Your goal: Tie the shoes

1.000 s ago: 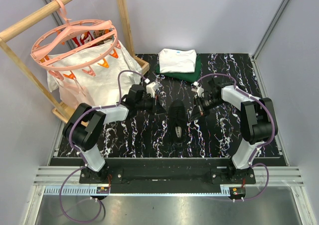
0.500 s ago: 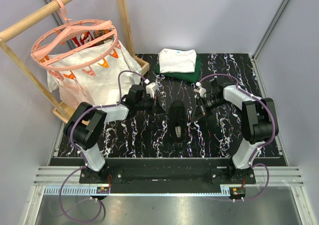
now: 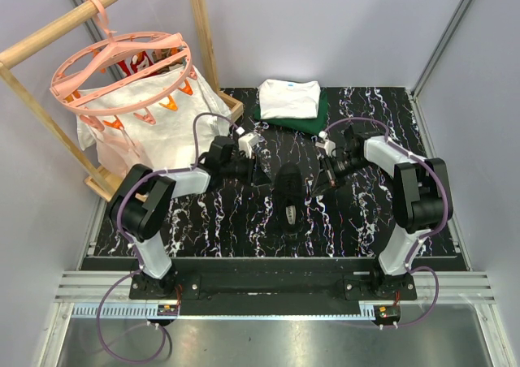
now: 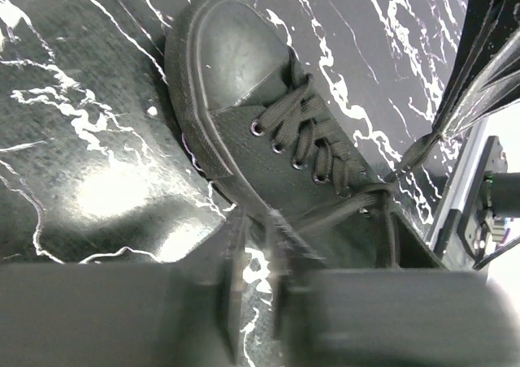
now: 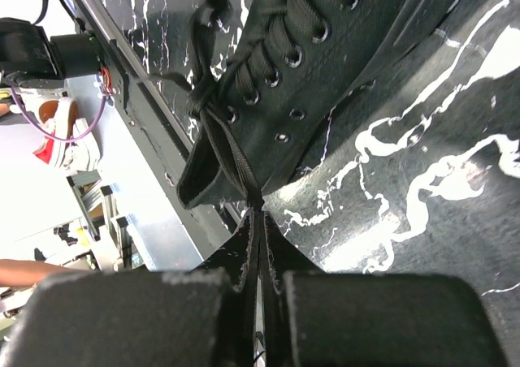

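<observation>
The black sneaker (image 3: 289,195) lies mid-table, its pale grey patch toward the near edge. It also shows in the left wrist view (image 4: 244,83) and the right wrist view (image 5: 325,75). My right gripper (image 3: 320,182) is just right of the shoe. In its wrist view it (image 5: 258,217) is shut on a flat black lace (image 5: 231,152) that runs taut from the eyelets. My left gripper (image 3: 262,174) is close to the shoe's left side. In its blurred wrist view its (image 4: 256,221) fingers stand a little apart, with table showing between them. A lace strand (image 4: 333,209) reaches its tip.
Folded white and dark green clothes (image 3: 289,101) lie at the back of the black marbled table (image 3: 219,221). A wooden rack (image 3: 203,26) with a pink clip hanger (image 3: 122,66) and a white cloth (image 3: 162,115) stands at the back left. A metal rail (image 3: 260,286) runs along the near edge.
My left gripper has moved right, closer to the shoe. My right gripper drifted slightly right and back, still holding the lace.
</observation>
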Robot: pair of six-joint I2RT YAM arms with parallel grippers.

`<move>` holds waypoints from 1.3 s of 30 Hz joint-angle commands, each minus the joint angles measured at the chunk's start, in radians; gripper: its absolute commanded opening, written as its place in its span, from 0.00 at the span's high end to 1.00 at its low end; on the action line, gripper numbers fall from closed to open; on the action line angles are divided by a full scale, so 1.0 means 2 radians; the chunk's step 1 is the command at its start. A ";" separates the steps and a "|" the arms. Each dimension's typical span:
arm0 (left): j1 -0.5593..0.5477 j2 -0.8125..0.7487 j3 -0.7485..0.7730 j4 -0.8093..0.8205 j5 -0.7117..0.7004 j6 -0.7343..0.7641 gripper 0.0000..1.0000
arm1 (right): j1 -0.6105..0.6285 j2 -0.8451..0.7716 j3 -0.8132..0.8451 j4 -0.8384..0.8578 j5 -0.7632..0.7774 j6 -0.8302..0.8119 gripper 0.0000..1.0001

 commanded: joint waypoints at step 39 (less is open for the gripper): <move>-0.061 -0.021 0.102 -0.249 0.070 0.271 0.92 | -0.003 0.074 0.118 -0.049 -0.020 -0.004 0.39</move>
